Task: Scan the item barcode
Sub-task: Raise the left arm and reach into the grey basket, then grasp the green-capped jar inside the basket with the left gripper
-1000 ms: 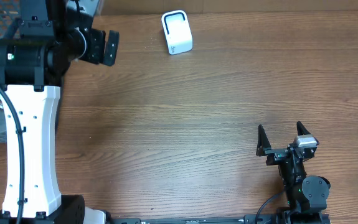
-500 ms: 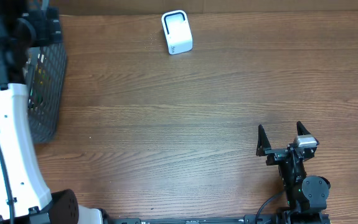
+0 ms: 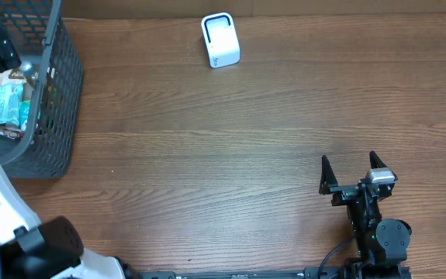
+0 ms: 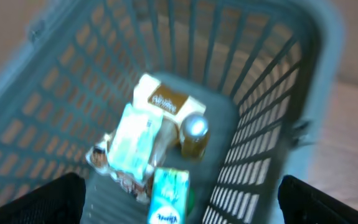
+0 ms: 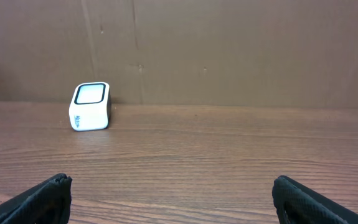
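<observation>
left claw point(image 4: 182, 205) released, its two dark fingertips point(image 4: 48, 199) spread wide with nothing between them, hanging above a grey plastic lattice basket point(image 4: 272, 124). the grocery items lie directly below this claw on the basket floor. they are a cream box with a brown label point(image 4: 164, 101), a pale green packet point(image 4: 132, 140), a brown bottle with a silvery cap point(image 4: 195, 134) just right of the packet, and a teal carton point(image 4: 168, 186) nearest the claw. the view is too blurred to show any barcode. right claw point(image 3: 349, 167) likewise released and empty, low over the brown wood-grain worktop point(image 3: 230, 155). the white box-shaped scanner with a black-rimmed window point(image 5: 90, 106) stands on the worktop ahead and to the left of the right claw, well apart from it.
</observation>
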### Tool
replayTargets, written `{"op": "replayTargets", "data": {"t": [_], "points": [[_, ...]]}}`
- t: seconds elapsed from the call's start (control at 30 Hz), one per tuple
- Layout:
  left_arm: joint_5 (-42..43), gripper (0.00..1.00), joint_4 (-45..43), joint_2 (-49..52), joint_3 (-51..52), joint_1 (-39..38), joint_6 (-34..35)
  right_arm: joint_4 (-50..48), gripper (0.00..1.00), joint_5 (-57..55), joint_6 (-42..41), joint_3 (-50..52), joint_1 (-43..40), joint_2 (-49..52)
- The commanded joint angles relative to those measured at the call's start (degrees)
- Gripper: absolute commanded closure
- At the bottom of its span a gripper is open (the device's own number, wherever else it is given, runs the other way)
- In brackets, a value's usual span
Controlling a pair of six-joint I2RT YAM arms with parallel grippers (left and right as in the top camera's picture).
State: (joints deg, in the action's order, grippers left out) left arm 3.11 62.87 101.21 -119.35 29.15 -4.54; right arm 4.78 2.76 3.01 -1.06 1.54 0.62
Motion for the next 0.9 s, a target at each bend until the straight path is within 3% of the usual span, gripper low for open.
{"op": "replayTargets", "data": {"t": [0.0,0.37,0.6,0.87], "points": [[1.38,0.01,1.95,3.80,-1.07,1.81,0.70,-0.13,0.00,-0.17,0.07,0.61,0.28,-0.46],[1.44,0.00,9.55,14.03,-1.07,5.44,0.66,-0.13,0.00,-0.15,0.07,0.61,0.28,-0.46],[7.04,0.00,11.37,18.67,-0.98,5.27,-4.52,-0.13,0.00,-0.15,0.07,0.61,0.28,-0.46],[8.02,0.00,12.96,22.56,-0.76,5.31,-5.16,-0.13,0.00,-0.15,0.07,0.61,0.28,-0.46]]}}
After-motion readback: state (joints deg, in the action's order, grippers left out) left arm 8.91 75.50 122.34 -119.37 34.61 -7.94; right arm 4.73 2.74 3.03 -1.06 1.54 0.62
